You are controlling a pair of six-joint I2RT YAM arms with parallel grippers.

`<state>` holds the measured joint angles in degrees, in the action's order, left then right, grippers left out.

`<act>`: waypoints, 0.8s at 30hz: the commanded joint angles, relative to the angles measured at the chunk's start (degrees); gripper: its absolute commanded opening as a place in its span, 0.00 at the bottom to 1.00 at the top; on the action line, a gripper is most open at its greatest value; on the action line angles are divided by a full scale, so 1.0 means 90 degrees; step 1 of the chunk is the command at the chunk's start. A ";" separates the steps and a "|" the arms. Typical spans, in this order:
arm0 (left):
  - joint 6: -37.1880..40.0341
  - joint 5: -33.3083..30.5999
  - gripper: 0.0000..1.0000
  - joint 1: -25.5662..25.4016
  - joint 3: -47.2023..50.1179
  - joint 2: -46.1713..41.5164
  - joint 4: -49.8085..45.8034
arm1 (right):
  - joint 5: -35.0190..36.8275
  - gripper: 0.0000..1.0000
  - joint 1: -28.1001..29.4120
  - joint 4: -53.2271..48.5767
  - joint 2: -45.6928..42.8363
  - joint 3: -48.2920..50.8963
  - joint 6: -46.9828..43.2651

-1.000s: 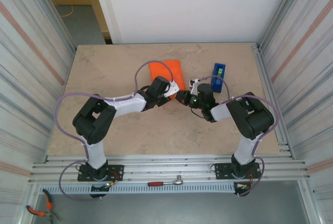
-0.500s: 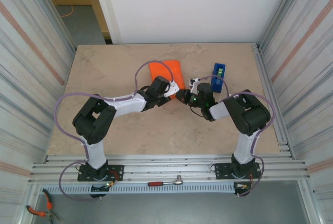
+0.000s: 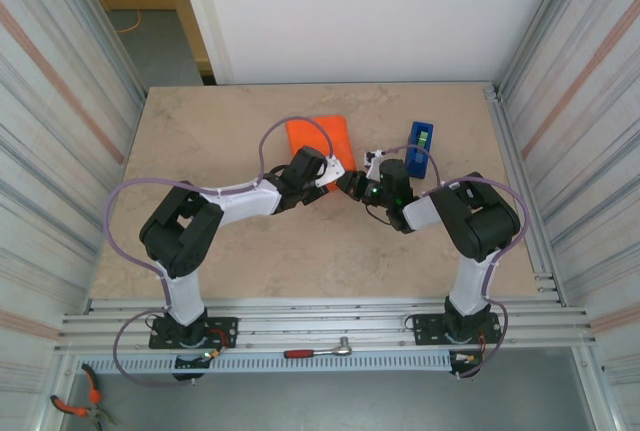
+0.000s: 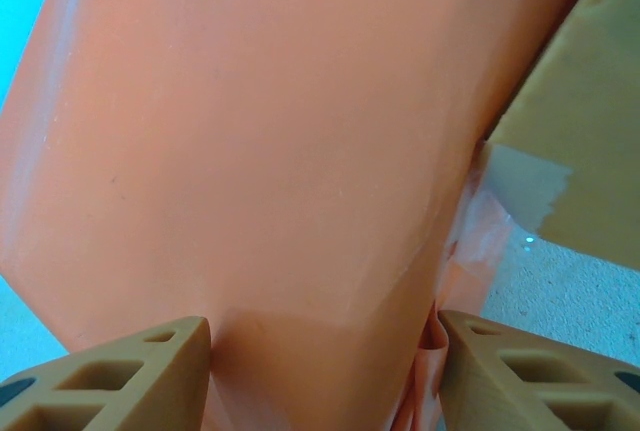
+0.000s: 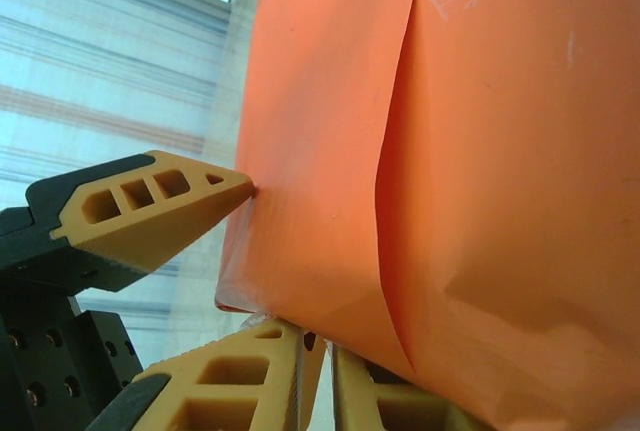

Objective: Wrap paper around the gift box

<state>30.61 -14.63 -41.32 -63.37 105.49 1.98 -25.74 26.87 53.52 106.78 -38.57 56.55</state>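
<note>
The paper [image 4: 270,151] between the left jaws is thin, smooth and bright orange, with a soft satin sheen and sharp creases at its folds. Just past the tips of those jaws, a strip of clear tape [image 4: 520,186] looks filmy and slightly glossy. The fingers [image 4: 120,371] are matt tan plastic with moulded hollows. Under the jaws the surface [image 3: 200,141] is matt, mottled beige and stone-like. Off to the right of the right jaws, the tape dispenser [image 3: 419,146] is blue plastic.

- My beige, stone-patterned table [image 3: 200,141] carries everything here.
- The orange paper [image 3: 322,134], folded up into a parcel, lies on the table's far middle.
- My blue tape dispenser [image 3: 420,144] stands to the parcel's right, near but apart.
</note>
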 commanded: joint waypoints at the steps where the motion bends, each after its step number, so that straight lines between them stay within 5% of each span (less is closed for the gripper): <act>1: -0.0139 0.0234 0.59 -0.0028 0.0092 0.0091 -0.0513 | 0.0064 0.17 -0.0105 -0.0095 -0.0166 -0.0013 0.0000; 24: -0.0130 0.0246 0.55 -0.0026 0.0040 0.0134 -0.0574 | 0.0052 0.25 -0.0143 -0.0150 -0.0356 0.0094 0.0049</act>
<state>30.63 -14.59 -41.39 -63.40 105.49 2.20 -25.71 26.26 53.04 105.73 -38.35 56.55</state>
